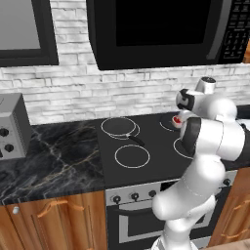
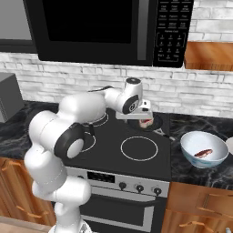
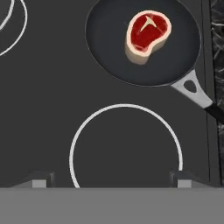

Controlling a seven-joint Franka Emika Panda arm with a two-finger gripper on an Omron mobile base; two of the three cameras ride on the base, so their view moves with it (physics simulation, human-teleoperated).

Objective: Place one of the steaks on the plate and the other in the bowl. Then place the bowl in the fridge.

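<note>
One steak [image 3: 148, 31], red with a pale fat rim, lies in a dark frying pan [image 3: 109, 48] on the back right burner, also seen as steak [image 2: 145, 122] and steak [image 1: 177, 119]. My gripper [image 3: 111, 181] hovers open above the stove, back from the pan, with nothing between its fingers; from the right base view the gripper [image 2: 138, 117] sits just left of the pan. The other steak [image 2: 203, 152] rests inside the bowl [image 2: 191, 152] on the counter right of the stove. A sliver of the white plate [image 2: 230, 145] shows beside the bowl. The fridge is out of view.
A second dark pan [image 1: 118, 127] sits on the back left burner. The black microwave [image 2: 104, 27] hangs over the stove. A toaster [image 1: 12, 127] stands on the dark marble counter at left. The pan handle [image 3: 197, 92] points toward the stove's right edge.
</note>
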